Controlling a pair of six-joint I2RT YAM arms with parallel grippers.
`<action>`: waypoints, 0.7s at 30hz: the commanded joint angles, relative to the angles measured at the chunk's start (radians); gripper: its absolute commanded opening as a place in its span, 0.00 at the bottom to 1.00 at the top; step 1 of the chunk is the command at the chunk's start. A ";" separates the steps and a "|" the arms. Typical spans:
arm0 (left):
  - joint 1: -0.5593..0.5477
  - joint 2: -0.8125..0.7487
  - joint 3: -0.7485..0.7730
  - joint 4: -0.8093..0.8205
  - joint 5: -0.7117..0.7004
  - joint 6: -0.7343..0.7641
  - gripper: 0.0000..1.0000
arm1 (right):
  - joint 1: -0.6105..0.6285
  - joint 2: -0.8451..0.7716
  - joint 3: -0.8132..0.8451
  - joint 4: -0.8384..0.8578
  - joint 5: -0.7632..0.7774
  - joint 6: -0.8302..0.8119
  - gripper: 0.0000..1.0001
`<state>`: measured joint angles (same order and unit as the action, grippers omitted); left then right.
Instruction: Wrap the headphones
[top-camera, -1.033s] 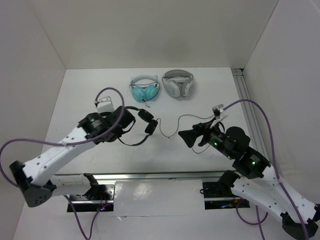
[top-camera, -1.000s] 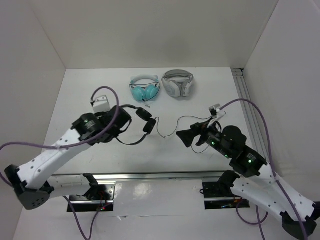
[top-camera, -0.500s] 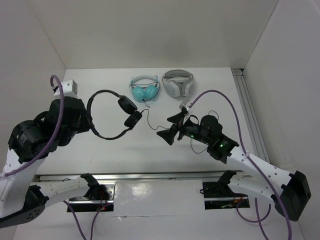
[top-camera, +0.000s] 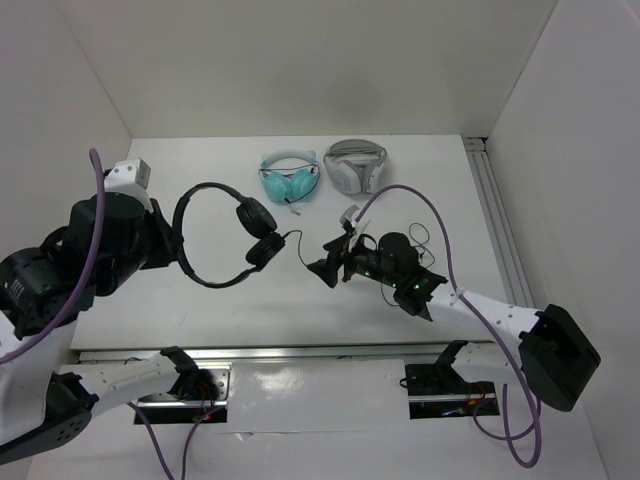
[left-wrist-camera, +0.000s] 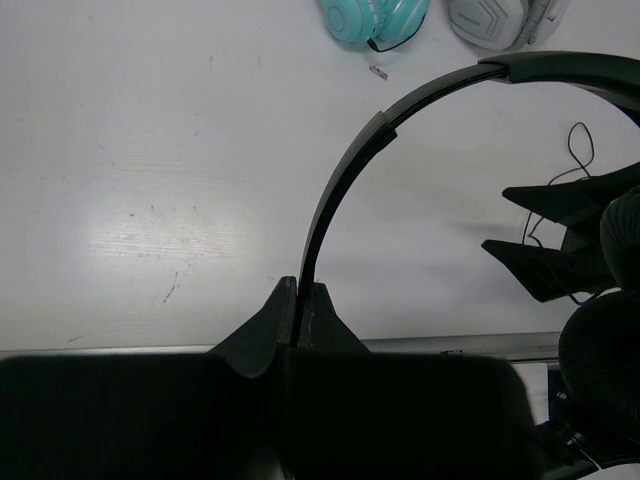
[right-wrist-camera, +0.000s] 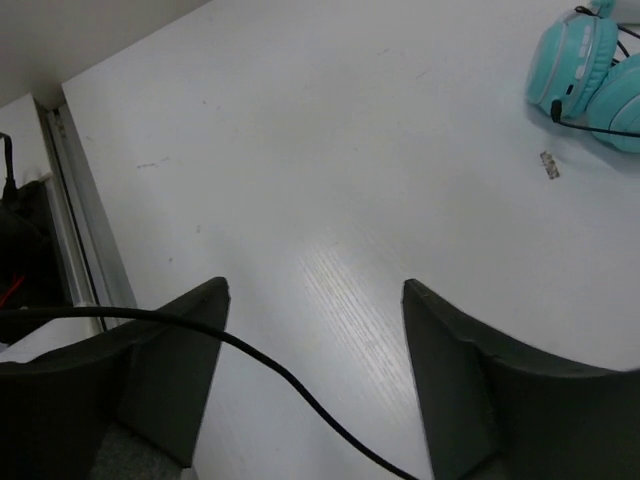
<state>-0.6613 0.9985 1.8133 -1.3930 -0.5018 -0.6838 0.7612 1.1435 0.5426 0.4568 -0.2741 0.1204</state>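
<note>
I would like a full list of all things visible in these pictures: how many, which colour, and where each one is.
black headphones: one, black, held up over the table by the headband
cable: one, thin, black, runs from the black headphones through the right tool's gap
teal headphones: one, teal, far side of the table
white-and-grey headphones: one, white and grey, just right of the teal pair
small scrap: one, greyish, beside the teal headphones
table: one, white
left tool: one, black, shut on the headband
right tool: one, black, open around the cable
</note>
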 joint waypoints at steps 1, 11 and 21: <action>0.006 -0.021 0.049 0.028 0.039 0.009 0.00 | -0.026 0.028 -0.012 0.128 0.023 -0.007 0.73; 0.026 -0.031 0.067 0.028 -0.001 0.000 0.00 | -0.068 0.056 -0.118 0.200 -0.030 0.035 0.18; 0.026 0.000 -0.158 0.075 -0.176 0.052 0.00 | 0.039 -0.249 -0.052 -0.124 0.514 0.055 0.00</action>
<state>-0.6418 0.9737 1.7367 -1.3899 -0.5884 -0.6563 0.7551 1.0283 0.4202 0.4408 -0.0372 0.1726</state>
